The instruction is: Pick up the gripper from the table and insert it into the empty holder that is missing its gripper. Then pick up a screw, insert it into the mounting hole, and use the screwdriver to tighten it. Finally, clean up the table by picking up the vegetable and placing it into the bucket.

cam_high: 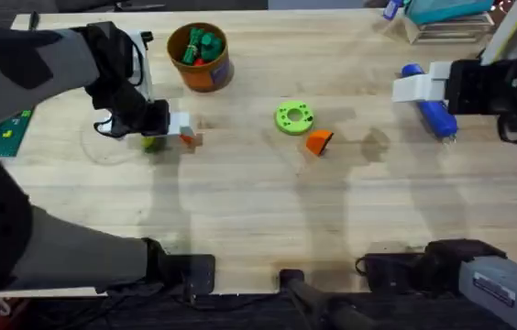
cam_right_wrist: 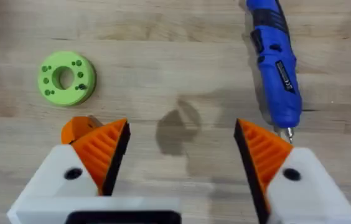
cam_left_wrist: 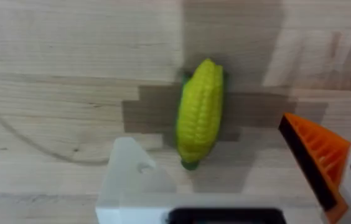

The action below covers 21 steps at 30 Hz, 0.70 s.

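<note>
The vegetable (cam_left_wrist: 200,112), a yellow corn cob with a green end, lies on the wood under my open left gripper (cam_left_wrist: 206,140). One left finger is the bare white holder (cam_left_wrist: 126,180) with a small dark hole; the other carries an orange pad (cam_left_wrist: 315,155). Overhead, the left gripper (cam_high: 181,133) hovers beside the vegetable (cam_high: 151,141). The loose orange gripper (cam_high: 319,140) lies mid-table next to a green disc (cam_high: 293,116). My right gripper (cam_right_wrist: 182,130) is open above bare table, with the blue screwdriver (cam_right_wrist: 275,62) beside it. The orange bucket (cam_high: 213,75) stands at the back.
The bucket holds green and red toy pieces (cam_high: 200,46). A green circuit board (cam_high: 6,133) lies at the left edge, and boxes (cam_high: 442,18) sit at the back right corner. The table's front half is bare wood (cam_high: 258,211).
</note>
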{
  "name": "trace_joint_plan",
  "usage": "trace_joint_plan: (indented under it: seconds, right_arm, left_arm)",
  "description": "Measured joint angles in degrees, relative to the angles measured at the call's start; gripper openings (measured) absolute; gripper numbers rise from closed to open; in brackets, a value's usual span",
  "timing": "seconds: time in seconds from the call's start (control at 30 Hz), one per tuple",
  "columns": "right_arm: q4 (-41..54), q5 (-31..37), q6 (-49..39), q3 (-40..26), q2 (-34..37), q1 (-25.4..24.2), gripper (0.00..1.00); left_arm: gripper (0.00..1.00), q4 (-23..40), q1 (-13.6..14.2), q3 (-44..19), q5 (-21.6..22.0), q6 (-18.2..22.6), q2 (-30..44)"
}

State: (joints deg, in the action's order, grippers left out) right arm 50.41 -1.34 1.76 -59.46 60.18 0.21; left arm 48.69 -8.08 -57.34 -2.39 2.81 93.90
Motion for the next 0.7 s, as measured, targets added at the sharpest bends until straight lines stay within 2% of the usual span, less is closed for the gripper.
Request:
trace_joint_plan:
  seconds: [0.17,0.4,0.6,0.7]
  right_arm:
    - [0.0,0.0,0.0,0.0,0.0,0.0,0.994]
    - [0.0,0.0,0.0,0.0,0.0,0.0,0.994]
    - [0.0,0.0,0.0,0.0,0.0,0.0,0.994]
    - [0.0,0.0,0.0,0.0,0.0,0.0,0.993]
  left_arm:
    - [0.985,0.6,0.0,-0.1,-6.9,0.0,-5.5]
    - [0.985,0.5,0.0,-2.1,-17.2,-1.1,-20.2]
    - [0.985,-0.1,0.0,-3.0,-27.8,-2.0,-32.9]
    - [0.985,-0.1,0.0,-3.2,-31.0,-2.4,-38.3]
